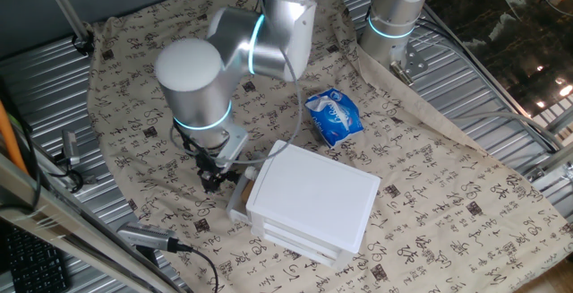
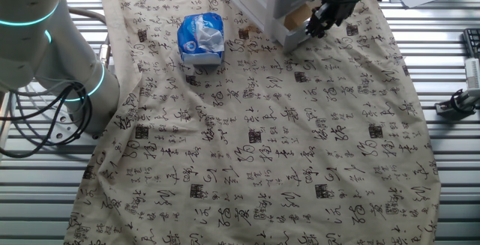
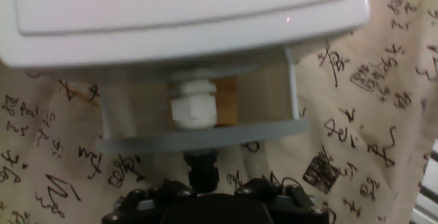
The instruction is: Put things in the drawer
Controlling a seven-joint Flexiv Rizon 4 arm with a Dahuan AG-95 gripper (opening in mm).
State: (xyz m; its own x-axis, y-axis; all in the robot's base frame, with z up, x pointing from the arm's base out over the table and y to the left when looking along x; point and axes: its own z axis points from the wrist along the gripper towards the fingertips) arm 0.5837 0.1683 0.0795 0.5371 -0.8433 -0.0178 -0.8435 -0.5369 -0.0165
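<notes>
Currently the wooden block (image 3: pixel 226 101) is seen inside the pulled-out bottom drawer (image 3: pixel 198 139) of the white drawer unit (image 1: pixel 313 199), behind its front wall. The gripper (image 1: pixel 213 175) is held just before the drawer's dark knob (image 3: pixel 202 170); whether its fingers are spread or closed cannot be told. A blue packet (image 1: pixel 335 116) is lying on the patterned cloth (image 2: pixel 262 147) near the unit.

A beige cloth (image 1: pixel 421 185) printed with black characters covers the ribbed metal surface (image 1: pixel 36 87), lying wrinkled and bunched along its edges. A blue and white packet (image 1: pixel 334 116) rests on the cloth, crumpled, near the white unit but apart from it; the other fixed view shows it (image 2: pixel 201 39) sitting alone on the print. Black cables (image 2: pixel 45 125) loop over the bare metal beside the cloth. A dark keyboard (image 1: pixel 27 257) lies at the near corner, off the cloth.
</notes>
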